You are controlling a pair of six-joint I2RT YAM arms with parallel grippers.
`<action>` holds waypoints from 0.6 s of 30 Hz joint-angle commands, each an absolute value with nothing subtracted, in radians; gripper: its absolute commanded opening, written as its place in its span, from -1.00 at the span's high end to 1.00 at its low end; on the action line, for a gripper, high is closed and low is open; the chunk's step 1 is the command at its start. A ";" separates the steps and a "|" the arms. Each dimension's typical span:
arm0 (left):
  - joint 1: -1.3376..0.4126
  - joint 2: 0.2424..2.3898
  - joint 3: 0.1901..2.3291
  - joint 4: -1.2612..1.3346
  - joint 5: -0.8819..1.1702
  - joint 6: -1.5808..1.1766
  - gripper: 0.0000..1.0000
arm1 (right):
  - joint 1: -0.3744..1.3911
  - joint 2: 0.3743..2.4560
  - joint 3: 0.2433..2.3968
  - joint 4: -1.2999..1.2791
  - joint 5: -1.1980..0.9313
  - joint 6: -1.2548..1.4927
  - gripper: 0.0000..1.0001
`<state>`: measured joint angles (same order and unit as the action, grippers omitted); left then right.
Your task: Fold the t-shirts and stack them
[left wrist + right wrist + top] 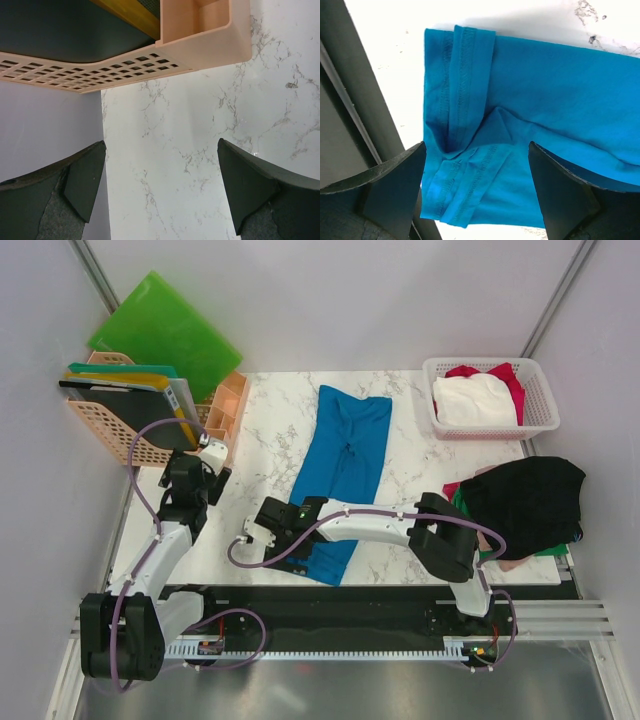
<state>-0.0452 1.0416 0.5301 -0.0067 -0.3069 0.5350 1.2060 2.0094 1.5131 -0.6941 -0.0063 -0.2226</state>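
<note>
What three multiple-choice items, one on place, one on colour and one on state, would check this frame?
1. Where does the blue t-shirt lie?
A. On the marble table
B. On the floor
C. On a shelf
2. What colours of cloth show in the white basket?
A. Blue and green
B. White and red
C. Black only
3. How is the right tool?
A. Shut on cloth
B. Out of view
C. Open above the blue t-shirt
Key: 1 A, it lies flat mid-table; 2 B, white cloth sits beside red cloth; 3 C, its jaws stand wide apart over the hem.
</note>
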 commanded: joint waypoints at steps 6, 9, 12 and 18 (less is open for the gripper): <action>-0.040 1.029 0.525 0.026 -0.304 0.531 -1.00 | 1.216 1.973 1.523 -0.722 -0.092 -0.193 -0.81; -0.041 1.028 0.519 0.034 -0.307 0.534 -1.00 | 1.226 1.967 1.505 -0.721 -0.107 -0.189 -0.82; -0.040 1.034 0.514 0.038 -0.307 0.532 -1.00 | 1.226 1.970 1.491 -0.716 -0.104 -0.190 -0.83; -0.040 1.039 0.515 0.043 -0.307 0.534 -1.00 | 1.218 2.005 1.451 -0.692 -0.081 -0.201 -0.88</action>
<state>-0.0452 1.0416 0.5167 0.0025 -0.3077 0.5354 1.2217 2.0060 1.4742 -0.7113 -0.0818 -0.2050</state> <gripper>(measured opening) 0.996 0.939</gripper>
